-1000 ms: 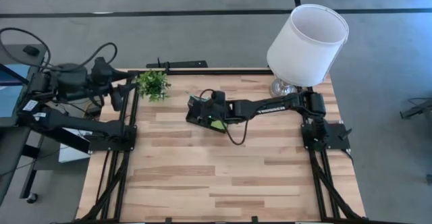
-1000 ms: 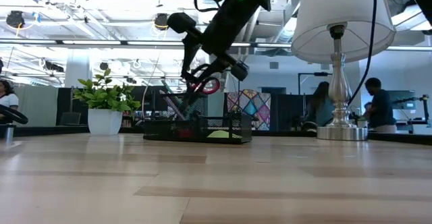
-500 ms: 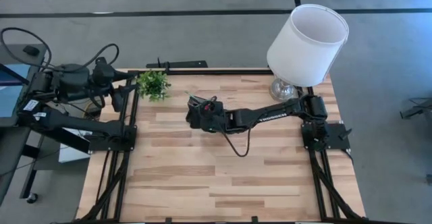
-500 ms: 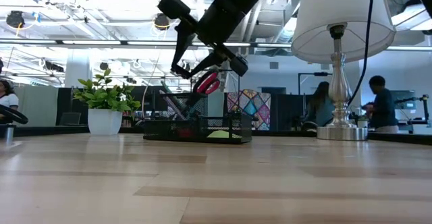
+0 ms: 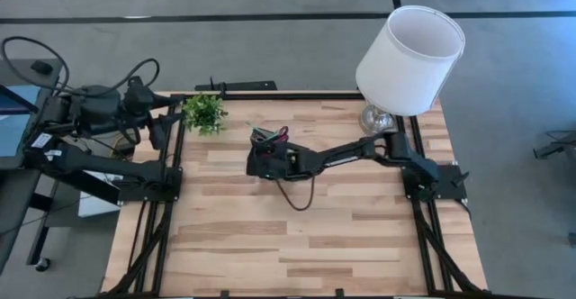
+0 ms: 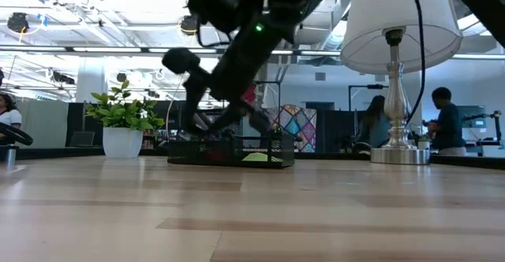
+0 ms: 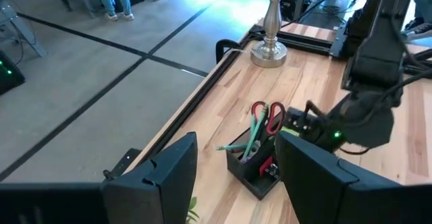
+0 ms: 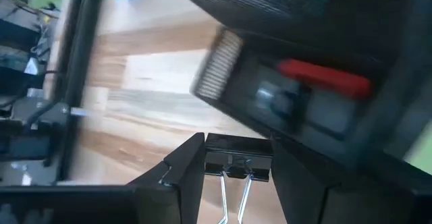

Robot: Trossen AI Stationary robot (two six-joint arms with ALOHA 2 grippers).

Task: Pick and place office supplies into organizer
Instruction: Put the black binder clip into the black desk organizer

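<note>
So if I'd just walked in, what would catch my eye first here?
Probably the big white lamp at the table's far right corner, then the right arm stretched across to the black organizer near the table's far middle. Its end effector grips a black binder clip just over the organizer, where red scissors and pens already stand. The left arm waits by the plant.

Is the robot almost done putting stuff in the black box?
Nearly, it seems. The scissors and pens already stand in the organizer, and a red eraser lies in it. The right claw holds a black clip just over the organizer. No other loose supplies show on the table. The left claw waits open.
</note>
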